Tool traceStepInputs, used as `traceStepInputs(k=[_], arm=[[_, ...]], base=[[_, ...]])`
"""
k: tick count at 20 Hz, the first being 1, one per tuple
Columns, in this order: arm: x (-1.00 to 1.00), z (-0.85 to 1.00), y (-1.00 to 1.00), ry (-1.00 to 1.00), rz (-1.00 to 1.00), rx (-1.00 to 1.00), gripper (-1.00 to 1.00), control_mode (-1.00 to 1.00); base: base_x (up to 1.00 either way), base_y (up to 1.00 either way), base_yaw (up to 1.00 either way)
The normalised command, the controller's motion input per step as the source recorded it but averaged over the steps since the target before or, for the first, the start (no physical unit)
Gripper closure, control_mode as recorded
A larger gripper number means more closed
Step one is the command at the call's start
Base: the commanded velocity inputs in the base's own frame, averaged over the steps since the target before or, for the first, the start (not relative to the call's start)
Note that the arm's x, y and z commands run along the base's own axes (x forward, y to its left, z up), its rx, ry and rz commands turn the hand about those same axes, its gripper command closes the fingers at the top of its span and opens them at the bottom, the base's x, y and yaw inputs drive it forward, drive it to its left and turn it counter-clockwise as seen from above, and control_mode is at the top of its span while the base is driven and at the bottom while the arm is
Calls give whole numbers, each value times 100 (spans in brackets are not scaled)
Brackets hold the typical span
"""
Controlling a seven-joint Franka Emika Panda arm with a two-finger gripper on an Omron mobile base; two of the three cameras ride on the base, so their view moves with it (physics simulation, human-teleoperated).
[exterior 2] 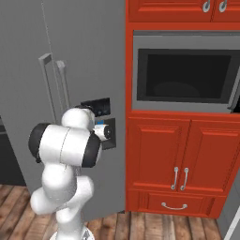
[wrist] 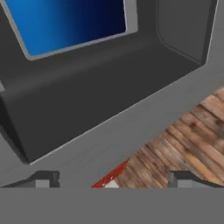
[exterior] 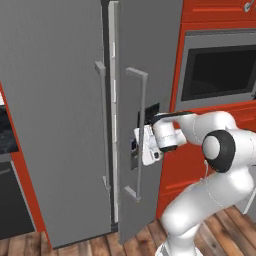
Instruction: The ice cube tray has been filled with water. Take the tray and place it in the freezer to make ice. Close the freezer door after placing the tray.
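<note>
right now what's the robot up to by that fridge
The white arm has its gripper pressed up against the freezer door, right at the black dispenser recess. In the hand view the finger tips stand apart with nothing between them. The door stands slightly ajar, with a gap between it and the other grey door, so it looks like the arm is pushing it shut, though that is a guess.

Arm bent forward, elbow raised; gripper (wrist: pixel 113 178) empty (jaws spread wide).
</note>
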Motion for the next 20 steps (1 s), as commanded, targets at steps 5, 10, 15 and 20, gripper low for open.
traceStepInputs(k=[5,10,15,20], arm=[[45,0,78,-3,-42,-10,-100,-100],[67,6,21,6,-46,-5,-100,-100],[84,26,-2,21,-35,0,-100,-100],[100,29,-33,26,-22,9,-100,-100]], base=[[0,0,0],[0,0,0],[0,0,0],[0,0,0]])
